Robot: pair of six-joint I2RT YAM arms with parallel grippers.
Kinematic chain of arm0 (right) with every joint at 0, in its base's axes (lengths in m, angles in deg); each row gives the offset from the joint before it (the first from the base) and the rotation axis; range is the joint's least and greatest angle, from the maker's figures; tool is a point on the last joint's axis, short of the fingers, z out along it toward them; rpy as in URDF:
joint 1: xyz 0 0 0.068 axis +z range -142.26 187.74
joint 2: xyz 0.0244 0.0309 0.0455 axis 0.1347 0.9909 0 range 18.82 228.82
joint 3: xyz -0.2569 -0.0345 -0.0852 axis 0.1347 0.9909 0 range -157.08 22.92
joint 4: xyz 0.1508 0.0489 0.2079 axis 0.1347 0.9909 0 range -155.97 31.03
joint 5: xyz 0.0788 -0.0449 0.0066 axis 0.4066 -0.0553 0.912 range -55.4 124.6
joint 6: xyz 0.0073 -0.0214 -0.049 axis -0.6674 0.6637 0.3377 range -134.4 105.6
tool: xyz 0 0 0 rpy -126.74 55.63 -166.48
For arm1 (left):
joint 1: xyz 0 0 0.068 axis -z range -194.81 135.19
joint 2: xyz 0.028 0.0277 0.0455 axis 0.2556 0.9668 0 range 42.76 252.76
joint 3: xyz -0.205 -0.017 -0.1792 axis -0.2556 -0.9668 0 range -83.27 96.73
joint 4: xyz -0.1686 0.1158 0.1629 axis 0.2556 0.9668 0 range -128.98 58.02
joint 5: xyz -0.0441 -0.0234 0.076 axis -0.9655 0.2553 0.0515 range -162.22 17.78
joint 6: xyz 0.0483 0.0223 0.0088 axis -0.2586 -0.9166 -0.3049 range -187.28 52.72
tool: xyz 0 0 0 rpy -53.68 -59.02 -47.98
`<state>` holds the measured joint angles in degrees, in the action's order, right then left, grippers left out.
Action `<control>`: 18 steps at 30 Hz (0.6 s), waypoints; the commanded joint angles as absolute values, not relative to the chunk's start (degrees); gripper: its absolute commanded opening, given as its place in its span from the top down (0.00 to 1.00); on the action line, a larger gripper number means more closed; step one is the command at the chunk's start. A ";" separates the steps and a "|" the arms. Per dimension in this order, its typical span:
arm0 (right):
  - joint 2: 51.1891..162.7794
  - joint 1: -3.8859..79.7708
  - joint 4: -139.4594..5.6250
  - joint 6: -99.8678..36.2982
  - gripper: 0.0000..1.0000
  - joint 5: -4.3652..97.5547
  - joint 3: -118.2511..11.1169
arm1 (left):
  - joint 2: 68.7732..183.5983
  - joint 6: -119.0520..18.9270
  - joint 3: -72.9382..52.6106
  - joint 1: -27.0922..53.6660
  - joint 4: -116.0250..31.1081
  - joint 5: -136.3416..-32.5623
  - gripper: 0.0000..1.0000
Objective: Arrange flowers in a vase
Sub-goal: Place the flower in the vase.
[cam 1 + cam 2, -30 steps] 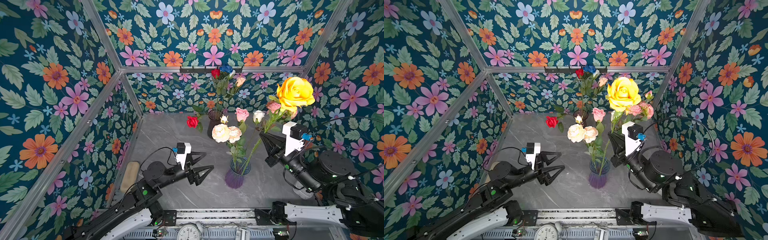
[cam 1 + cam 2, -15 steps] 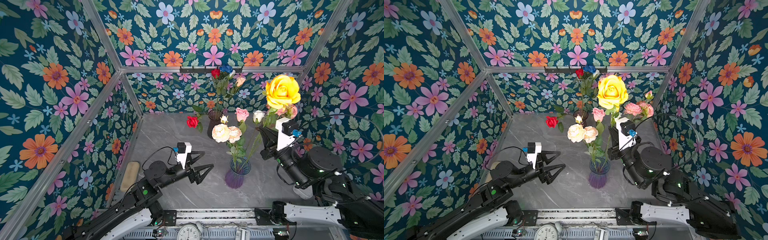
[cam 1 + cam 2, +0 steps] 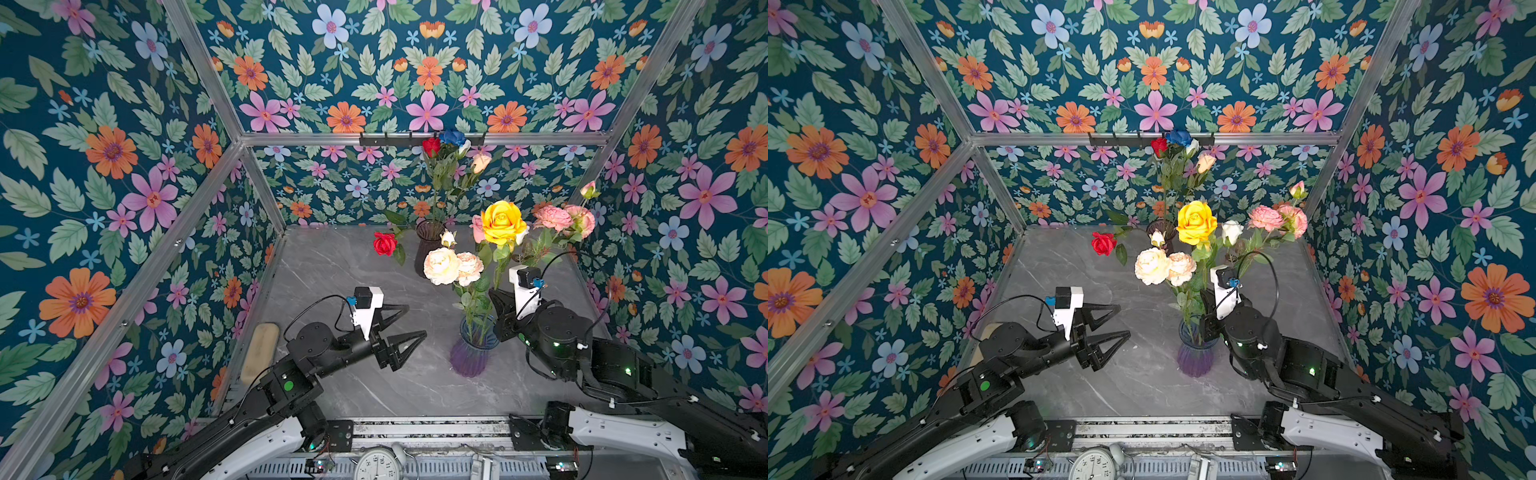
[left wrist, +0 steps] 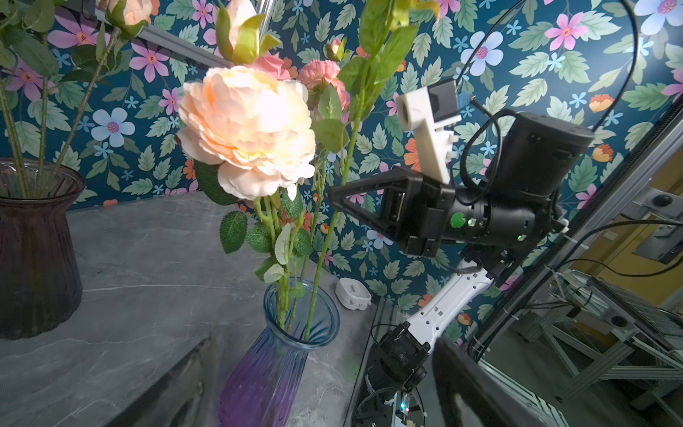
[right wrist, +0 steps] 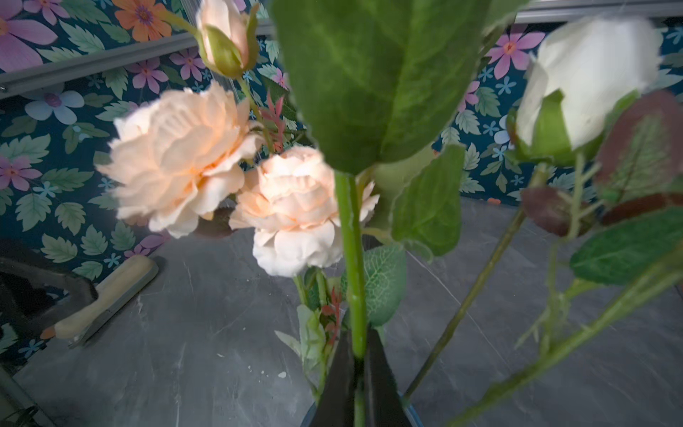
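- Above the purple vase (image 3: pixel 471 353), your right gripper (image 5: pixel 356 344) is pinched tight on the green stem (image 5: pixel 351 240) of the yellow rose (image 3: pixel 500 222). The grip sits just over the rim and the bloom stands high overhead.
- That stem runs nearly upright, leaning slightly. In the left wrist view its foot looks to be already inside the mouth of the purple vase.
- So the purple vase lies straight down the stem from your right gripper. I judge the coming move to be a short slide down along that axis, then a release.
- Your left gripper (image 3: pixel 415 320) is spread wide and holds nothing. It hangs beside the purple vase, on the side away from the right arm, near it but apart, with its tips pointing toward it.
- Your right arm is clearly the nearer one, so it should finish this.
- Two peach roses (image 3: pixel 451 266) already stand in the purple vase, with their blooms tipped toward your left gripper. Their leaves crowd the mouth and may snag the new stem.
- Behind the purple vase, well apart, the dark vase (image 3: pixel 430 245) holds the spare roses (image 3: pixel 440 143).
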<state>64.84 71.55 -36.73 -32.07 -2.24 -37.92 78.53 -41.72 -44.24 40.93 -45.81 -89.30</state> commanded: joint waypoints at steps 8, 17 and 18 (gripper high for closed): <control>63.66 71.54 -36.43 -35.85 0.24 -1.62 -37.84 | 79.14 -42.41 -44.20 40.91 -46.79 -89.47 0.08; 55.25 71.55 -30.63 -38.86 0.25 0.58 -38.94 | 81.35 -41.97 -45.74 40.95 -49.85 -89.75 0.08; 53.44 71.47 -29.41 -40.02 0.27 0.67 -38.57 | 81.81 -41.97 -45.66 40.91 -50.08 -89.95 0.08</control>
